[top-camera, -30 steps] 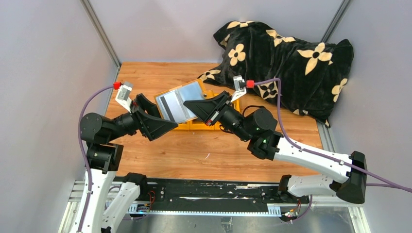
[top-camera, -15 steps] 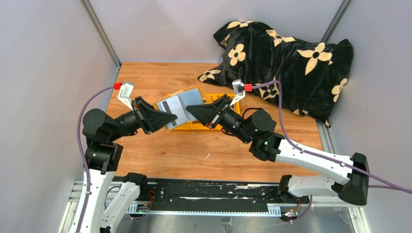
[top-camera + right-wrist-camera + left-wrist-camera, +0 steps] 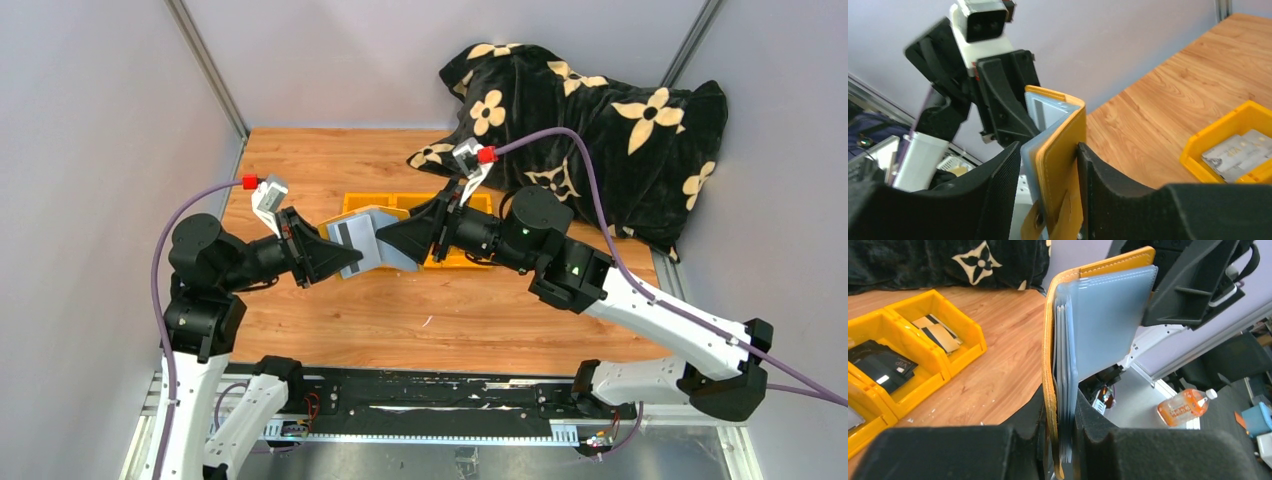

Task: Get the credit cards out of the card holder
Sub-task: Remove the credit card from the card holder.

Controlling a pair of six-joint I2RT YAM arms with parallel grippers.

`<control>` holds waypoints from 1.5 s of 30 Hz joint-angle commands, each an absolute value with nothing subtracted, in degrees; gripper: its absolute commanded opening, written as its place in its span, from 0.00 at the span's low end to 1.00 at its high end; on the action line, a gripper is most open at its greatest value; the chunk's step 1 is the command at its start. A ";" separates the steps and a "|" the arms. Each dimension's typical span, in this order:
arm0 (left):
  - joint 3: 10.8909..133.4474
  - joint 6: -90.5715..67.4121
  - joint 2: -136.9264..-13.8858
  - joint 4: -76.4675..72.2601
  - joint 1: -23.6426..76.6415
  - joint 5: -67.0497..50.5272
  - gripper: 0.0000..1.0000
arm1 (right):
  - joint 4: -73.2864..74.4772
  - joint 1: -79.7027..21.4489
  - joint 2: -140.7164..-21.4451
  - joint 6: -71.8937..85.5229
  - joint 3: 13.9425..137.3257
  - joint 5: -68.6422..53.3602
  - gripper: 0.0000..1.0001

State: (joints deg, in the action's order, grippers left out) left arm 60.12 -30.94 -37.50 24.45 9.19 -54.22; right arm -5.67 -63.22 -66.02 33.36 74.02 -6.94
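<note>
The mustard-yellow card holder (image 3: pixel 372 240) hangs above the table between the two arms, folded part open with its grey-blue sleeves showing. One of the credit cards (image 3: pixel 344 234), pale with a black stripe, shows in a sleeve. My left gripper (image 3: pixel 345 258) is shut on the card holder's (image 3: pixel 1098 315) lower edge, its jaws (image 3: pixel 1060 412) pinching the yellow cover and sleeves together. My right gripper (image 3: pixel 397 240) straddles the other flap (image 3: pixel 1060 145). Its jaws (image 3: pixel 1048 165) stand open: one finger lies against the yellow cover and a gap shows on the sleeve side.
A yellow three-compartment tray (image 3: pixel 400 203) lies behind the holder. It holds pale striped cards (image 3: pixel 938 332) and dark cards (image 3: pixel 880 367). A black flower-patterned cushion (image 3: pixel 590 120) fills the back right corner. An orange bottle (image 3: pixel 1185 405) lies off the table.
The left gripper has closed on the holder. The right gripper, which held it before, has loosened its jaws. The holder has come down, toward the near side.
</note>
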 commanded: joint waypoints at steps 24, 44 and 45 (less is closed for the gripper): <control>54.29 -47.74 -31.99 8.09 9.32 -58.31 0.53 | -11.58 -62.49 -60.48 36.59 66.55 -13.59 0.00; 57.75 -39.96 -33.92 20.22 9.32 -52.89 0.00 | 0.54 -59.94 -52.67 33.89 72.65 -9.18 0.67; 57.87 -39.05 -34.15 21.23 9.32 -51.84 0.00 | -1.25 -59.94 -53.42 34.77 73.05 -12.18 0.67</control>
State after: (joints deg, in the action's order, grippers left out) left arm 55.55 -45.21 -33.23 14.70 9.19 -55.92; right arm -0.84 -60.55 -52.58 33.80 70.85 -6.22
